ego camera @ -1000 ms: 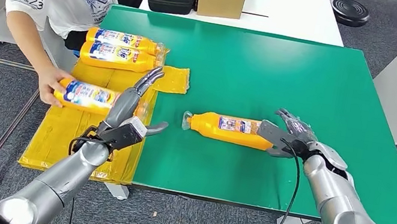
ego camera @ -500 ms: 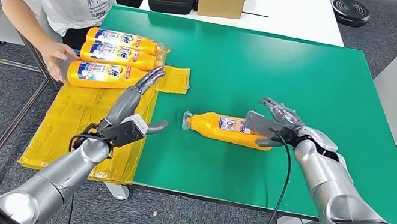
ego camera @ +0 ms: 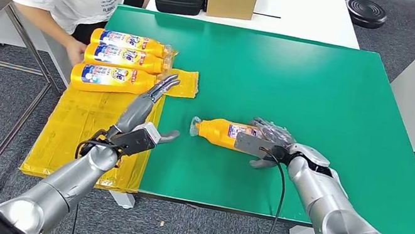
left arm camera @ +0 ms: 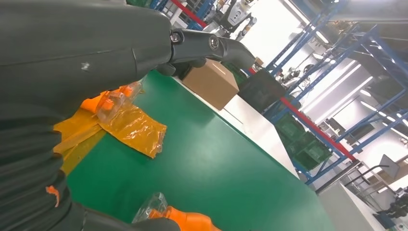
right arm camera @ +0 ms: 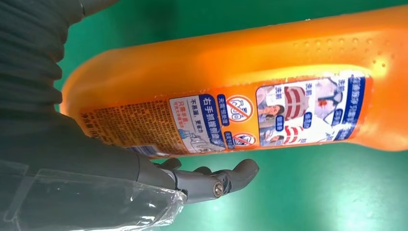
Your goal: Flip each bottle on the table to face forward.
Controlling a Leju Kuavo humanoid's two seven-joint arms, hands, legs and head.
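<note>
Right hand (ego camera: 264,140) draped over the base end of the orange bottle (ego camera: 224,132), fingers curled across its body and thumb on the near side; looks like a closing grasp, though whether firmly clamped cannot be told from these views. Bottle lying on its side on the green tabletop (ego camera: 325,86), cap toward the robot's left, small-print back label (right arm camera: 269,118) turned up in the right wrist view, so not yet facing forward. Left hand (ego camera: 144,120) spread and holding nothing, hovering over the tabletop's left edge above the yellow sheet (ego camera: 82,128). Three more bottles (ego camera: 118,64) lined up on that sheet, bold front labels up, a person's hand (ego camera: 76,52) just beside them. For a clean flip: best to seat fingers and thumb on opposite flanks before rolling, keep the grip on the wide body rather than the tapering neck, roll about the long axis half a turn, and set down flat. Slick plastic likely to slip under a loose hold.
</note>
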